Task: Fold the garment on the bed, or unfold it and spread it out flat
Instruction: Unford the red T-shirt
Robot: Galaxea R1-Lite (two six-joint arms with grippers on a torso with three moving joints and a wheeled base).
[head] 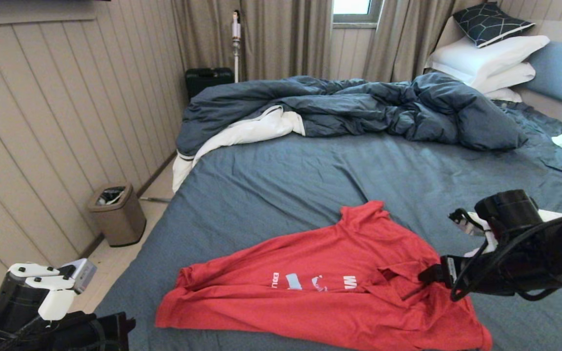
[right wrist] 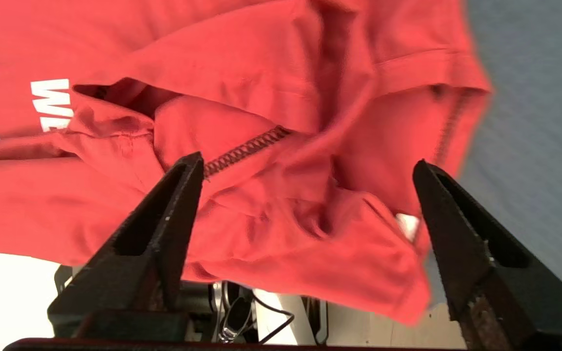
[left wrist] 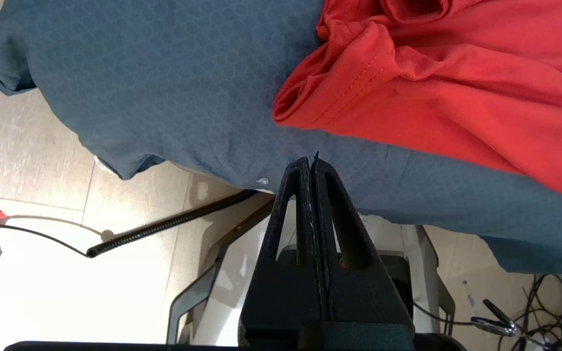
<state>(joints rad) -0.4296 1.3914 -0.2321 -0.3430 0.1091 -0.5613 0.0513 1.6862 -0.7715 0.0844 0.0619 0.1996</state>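
A: Entry; where does the garment lie?

B: On the bed, at about 6 o'clock in the head view, close to the near edge; red T-shirt, rumpled, lettering half hidden by a fold; one sleeve points to 12 o'clock; the hem end trails toward 8 o'clock.

A: Right pincer?

B: Standing wide over the bunched cloth near the collar, at about 4 o'clock of the shirt; the right wrist view shows red fabric between the two fingers but nothing clamped; my reading is that it is placed there because the folds are thickest at that spot and give something to pinch.

A: Left pincer?

B: Narrow, fingers pressed together, holding nothing; it hangs by the bed's near edge just short of the shirt's folded corner; in the head view the left arm sits low at 8 o'clock, probably parked out of the way.

A: Edges and room?

B: Shirt's lower margin runs close to the mattress edge at 6 o'clock, floor just beyond; little slack there; wide bare sheet from 10 to 2 o'clock up to the rumpled duvet; spreading is best done away from the edge, toward 12 o'clock; bin on the floor at 9 o'clock, well apart.
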